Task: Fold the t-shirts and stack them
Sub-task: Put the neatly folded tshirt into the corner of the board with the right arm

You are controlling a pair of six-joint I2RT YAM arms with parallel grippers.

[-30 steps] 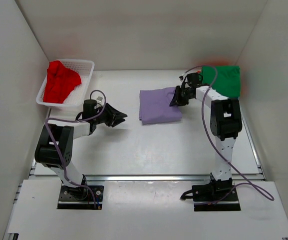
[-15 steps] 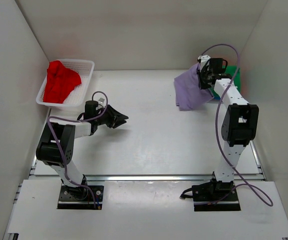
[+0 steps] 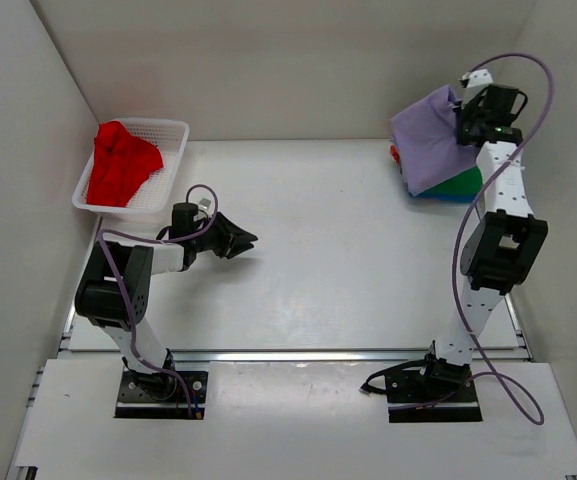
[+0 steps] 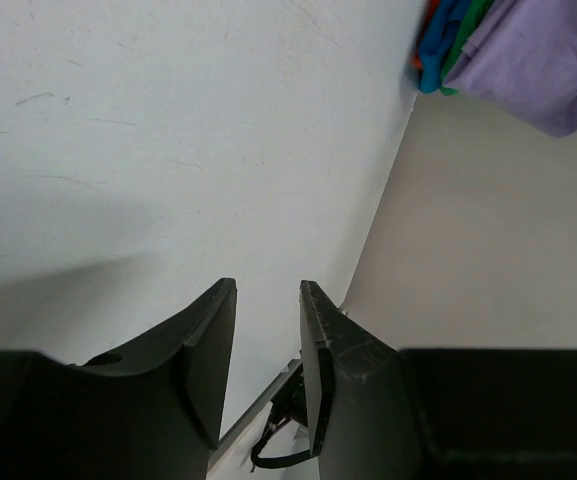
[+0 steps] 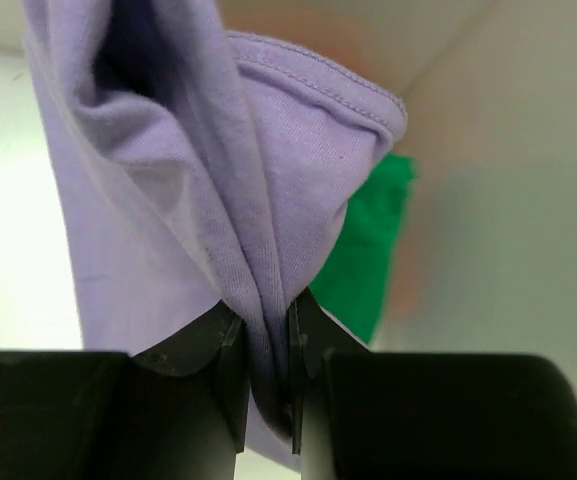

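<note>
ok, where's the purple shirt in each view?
Top external: purple shirt at upper right, hanging from the right gripper.
Left wrist: purple shirt in the top right corner, far off.
Right wrist: purple shirt fills the centre and upper left, pinched in the right gripper.
Shared landmark: the green shirt next to it, seen in all three views.
</note>
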